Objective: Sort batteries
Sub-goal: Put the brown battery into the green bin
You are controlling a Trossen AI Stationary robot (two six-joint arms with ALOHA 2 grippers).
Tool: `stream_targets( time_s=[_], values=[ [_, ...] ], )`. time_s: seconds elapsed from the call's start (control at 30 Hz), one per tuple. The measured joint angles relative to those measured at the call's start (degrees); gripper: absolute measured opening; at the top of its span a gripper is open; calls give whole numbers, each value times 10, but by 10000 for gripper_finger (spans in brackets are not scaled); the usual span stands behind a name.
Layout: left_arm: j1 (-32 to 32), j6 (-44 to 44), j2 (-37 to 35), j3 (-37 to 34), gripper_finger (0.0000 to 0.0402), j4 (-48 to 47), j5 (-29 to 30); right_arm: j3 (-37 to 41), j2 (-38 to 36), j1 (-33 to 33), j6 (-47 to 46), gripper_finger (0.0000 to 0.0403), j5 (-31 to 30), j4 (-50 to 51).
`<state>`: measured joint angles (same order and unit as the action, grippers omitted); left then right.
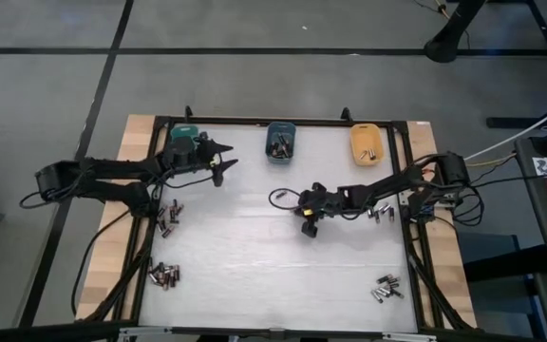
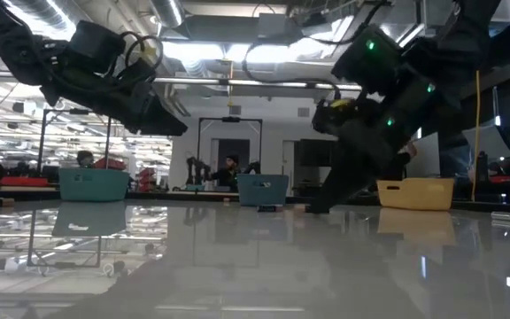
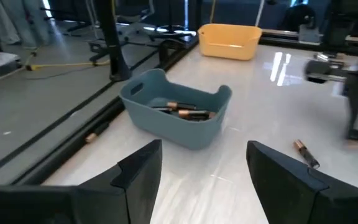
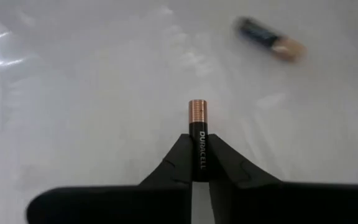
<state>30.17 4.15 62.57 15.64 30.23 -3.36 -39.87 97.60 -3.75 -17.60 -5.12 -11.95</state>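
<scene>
Right wrist view: showed the right gripper with jaws pinching a Duracell battery by its black body, coppery end poking out ahead, low over the glossy counter. Showed a second loose battery lying well apart, farther on. Placed that gripper, by the high view, near the middle of the counter, between the blue bin and the near edge. Found the left gripper waiting beside the teal bin, jaws spread and empty, looking toward the blue bin, which already held several cells. Noted more batteries in small heaps near the left edge and the right corner, with the orange bin at the far right. Judged the step in hand as a fresh pick with the lift already under way. Judged the grip narrow, taken over more than half of the cell with the coppery end sticking out, so likely to pivot if jolted. Best done by lifting straight up, clear of the counter, before any sideways travel. Best carried slowly, kept pinched until well inside the chosen bin's rim, then released low to avoid a bounce out. Could not tell from these views which bin suited this cell.
</scene>
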Motion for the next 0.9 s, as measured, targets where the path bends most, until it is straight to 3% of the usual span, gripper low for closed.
stream_targets(
  time_s=[0.37,0.77,0.9],
  values=[
    [0,20,-32,0,224,-76,87,-78,-52,40,161,19,1,-11],
    [23,68,-32,0,224,-32,105,-161,-50,261,349,20,203,-13],
    [50,73,-32,0,224,7,48,-163,-50,316,379,20,250,-19]
  ],
)
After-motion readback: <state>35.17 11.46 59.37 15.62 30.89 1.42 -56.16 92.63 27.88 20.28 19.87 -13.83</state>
